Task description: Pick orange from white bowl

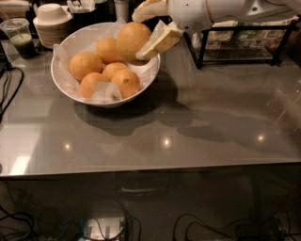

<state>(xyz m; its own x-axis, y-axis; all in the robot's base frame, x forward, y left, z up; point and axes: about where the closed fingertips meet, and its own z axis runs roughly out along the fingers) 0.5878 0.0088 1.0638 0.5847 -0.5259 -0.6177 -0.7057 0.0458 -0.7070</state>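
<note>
While jaws clamp an orange [133,41] above the white bowl [66,92], grey table [197,136] gleams.

Smooth shiny white arm [225,12] like a fat round tube, thin gold ring [206,10] around it, small dark spot on the arm, claw [137,37] at 12 o'clock with two flat cream-coloured fingers [157,42]
</note>
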